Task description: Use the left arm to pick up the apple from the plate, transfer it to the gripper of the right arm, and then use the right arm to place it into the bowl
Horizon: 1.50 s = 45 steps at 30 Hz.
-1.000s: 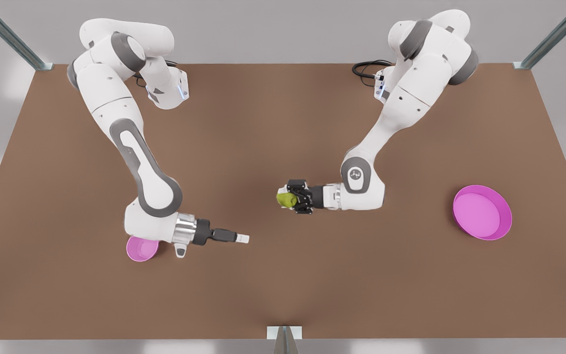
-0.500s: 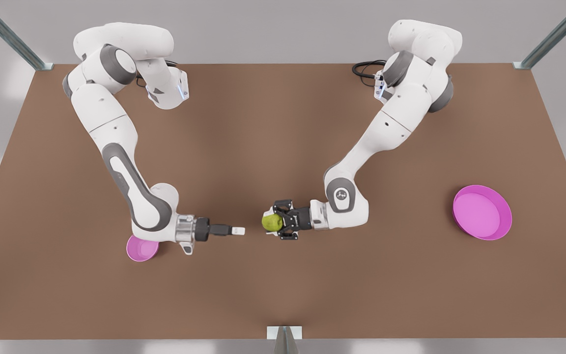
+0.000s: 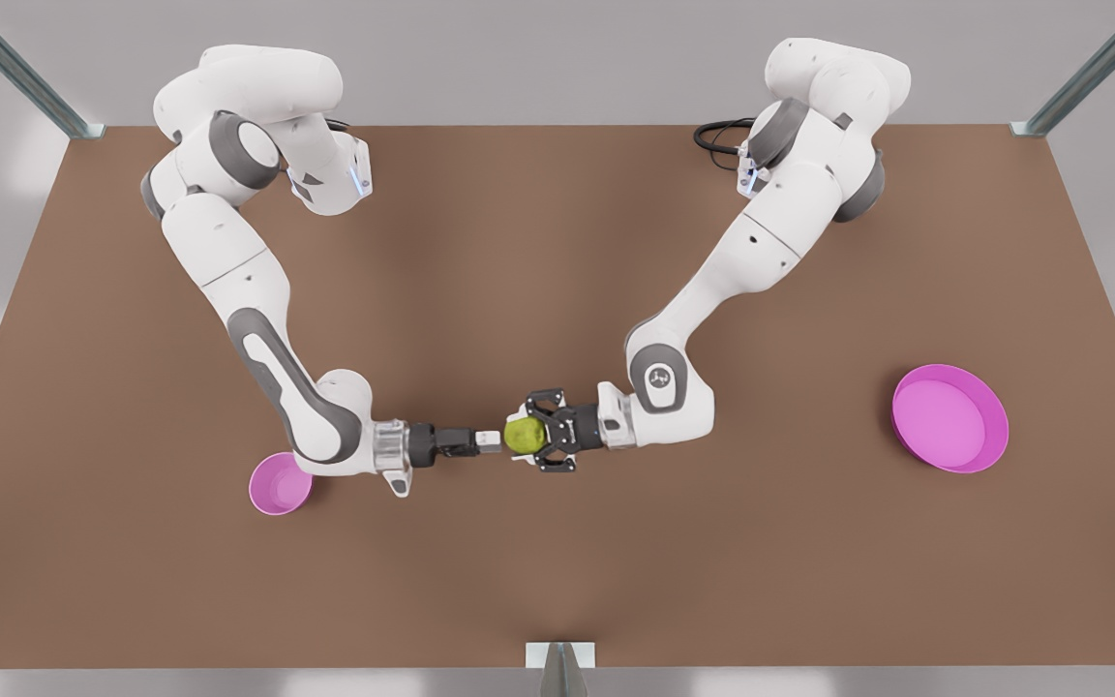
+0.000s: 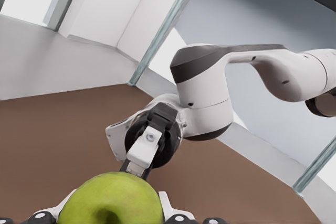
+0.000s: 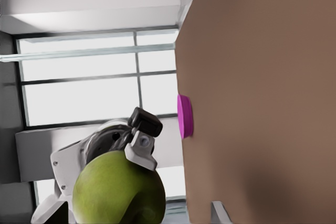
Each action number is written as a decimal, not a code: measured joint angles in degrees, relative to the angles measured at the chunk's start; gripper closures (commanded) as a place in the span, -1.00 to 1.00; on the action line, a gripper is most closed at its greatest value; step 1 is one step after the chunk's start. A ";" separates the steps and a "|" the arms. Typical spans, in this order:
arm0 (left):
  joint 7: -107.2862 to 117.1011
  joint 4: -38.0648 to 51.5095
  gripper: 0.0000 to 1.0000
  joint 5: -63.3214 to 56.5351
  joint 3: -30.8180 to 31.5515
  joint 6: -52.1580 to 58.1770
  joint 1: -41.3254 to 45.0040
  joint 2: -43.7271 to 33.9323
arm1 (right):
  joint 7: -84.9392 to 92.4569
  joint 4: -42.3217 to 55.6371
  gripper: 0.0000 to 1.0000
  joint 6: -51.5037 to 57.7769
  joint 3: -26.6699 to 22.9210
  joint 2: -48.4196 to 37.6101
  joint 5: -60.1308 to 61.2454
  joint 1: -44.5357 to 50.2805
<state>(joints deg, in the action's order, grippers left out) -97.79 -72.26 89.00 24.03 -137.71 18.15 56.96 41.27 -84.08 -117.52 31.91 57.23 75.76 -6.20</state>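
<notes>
Front view first: we see the apple (image 3: 523, 436) held above the middle of the brown table (image 3: 557, 242), and we take it as our landmark. On every side of the apple the tabletop lies bare. The near edge is well below the apple and the far edge, where both arm bases stand, is well beyond it. The plate (image 3: 998, 440) sits far from the apple toward the front view's right, short of that side edge. The bowl (image 3: 279, 484) sits well away from the apple toward the front view's left, lower in the picture and near the wrist of the arm on that side. Metal frame posts rise at the table's far corners, a long way from the apple. The left gripper (image 3: 519, 437) reaches the apple from the front view's right, its black linked fingers spread to the fruit's width and closed around it, one above and one below as seen here. In the left wrist view we find the fruit seated between that gripper's pads (image 4: 177, 216). The right gripper (image 3: 488, 440) lies level and comes at the apple from the opposite side. Its white tip is against the fruit's skin in the front view, and in the left wrist view it meets the apple's upper edge. Whether the right gripper is open or clamped we cannot tell.
</notes>
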 measured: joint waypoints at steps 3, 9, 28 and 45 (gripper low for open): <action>-1.01 0.06 -0.33 0.02 0.11 -0.44 0.04 -0.01 | 1.65 0.16 -1.00 0.06 0.06 -0.10 -0.10 -0.19; -2.63 0.07 -0.33 0.04 0.12 -0.93 0.13 0.04 | 4.33 0.05 -1.00 0.16 1.01 -0.40 -0.14 -0.15; -5.37 0.07 -0.33 0.07 0.12 -1.30 0.55 0.08 | 8.69 0.04 -1.00 -4.66 3.26 -0.22 0.99 1.16; -6.18 0.08 -0.68 -0.09 0.03 -1.27 0.64 0.08 | 9.49 0.12 -0.51 -6.88 3.30 -0.55 3.22 1.79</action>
<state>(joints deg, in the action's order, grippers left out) -103.97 -72.18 88.91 24.06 -138.98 18.78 57.04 50.77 -83.96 -124.40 35.21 56.68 78.98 -4.41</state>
